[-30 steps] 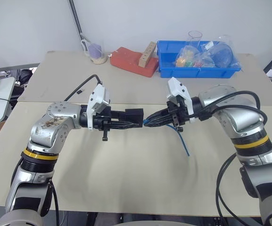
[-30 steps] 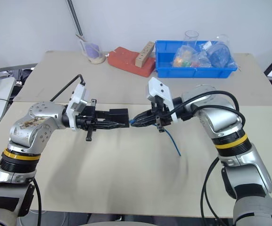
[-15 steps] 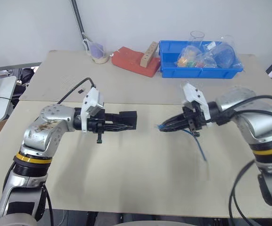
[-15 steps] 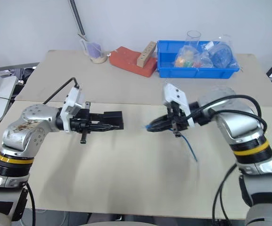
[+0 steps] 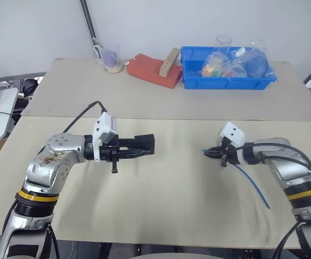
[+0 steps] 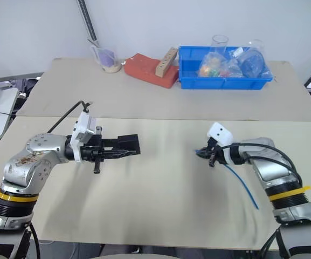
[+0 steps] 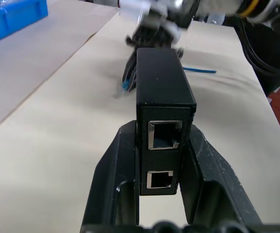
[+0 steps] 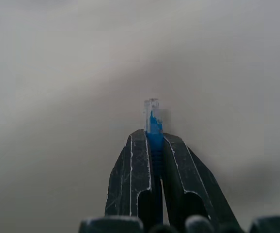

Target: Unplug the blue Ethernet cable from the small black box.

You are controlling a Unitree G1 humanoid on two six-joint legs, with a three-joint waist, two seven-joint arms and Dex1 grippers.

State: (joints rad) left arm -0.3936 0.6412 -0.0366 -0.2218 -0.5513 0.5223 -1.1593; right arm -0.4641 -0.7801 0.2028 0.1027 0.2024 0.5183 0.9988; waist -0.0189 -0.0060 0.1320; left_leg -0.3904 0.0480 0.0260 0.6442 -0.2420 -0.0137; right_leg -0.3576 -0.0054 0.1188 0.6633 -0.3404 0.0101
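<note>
Blue Ethernet cable (image 5: pixel 250 181) is pinched at its plug by the right gripper (image 8: pixel 153 145), well apart from the small black box (image 7: pixel 163 99) clamped in the left gripper (image 7: pixel 161 165). Both visible ports look empty; probably just lower the cable gently, away from the box.

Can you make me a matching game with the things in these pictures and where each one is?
Things:
1. small black box
2. blue Ethernet cable
3. blue bin
4. red block

Places:
A. at the table's far edge, holding bags
B. pinched in the left hand
C. beside the bin, under a wooden strip
D. plug end pinched in the right hand

Pairs: 1-B, 2-D, 3-A, 4-C
</note>
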